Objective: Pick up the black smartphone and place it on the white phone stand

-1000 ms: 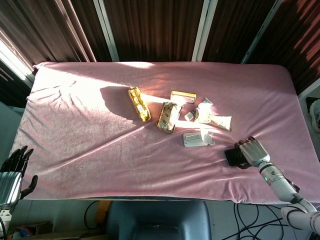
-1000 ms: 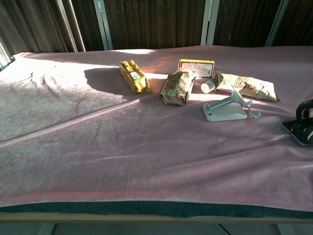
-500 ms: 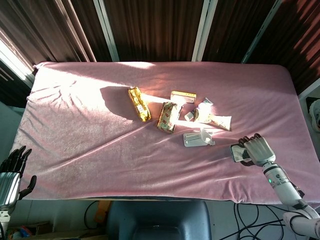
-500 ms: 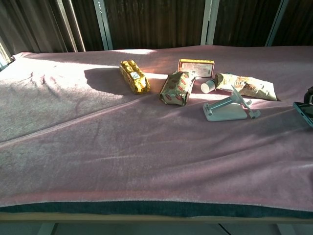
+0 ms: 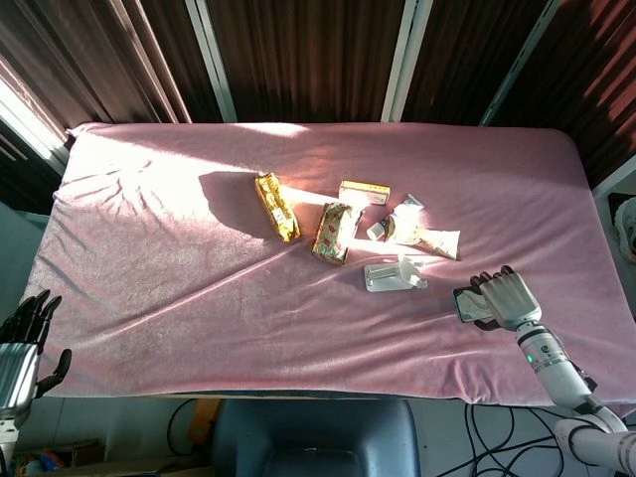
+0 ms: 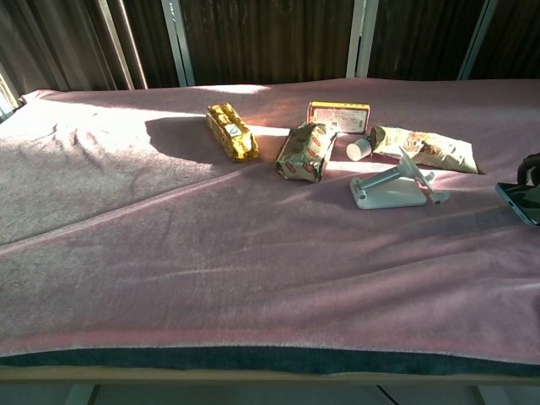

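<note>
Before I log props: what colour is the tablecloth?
Pink, a soft velvety pink cloth; head view shows it best.

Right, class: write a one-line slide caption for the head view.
Right hand holds the black smartphone beside the white phone stand on a pink-covered table.

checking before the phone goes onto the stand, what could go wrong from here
1. The right hand holds the black smartphone near the table's right edge, with only its fingers wrapped over one end; a slip could drop it.
2. The white phone stand looks light, and a nudge during placement might shift or tip it.
3. Snack packets and a small cup lie just behind the stand, so overshooting could knock them.
</note>
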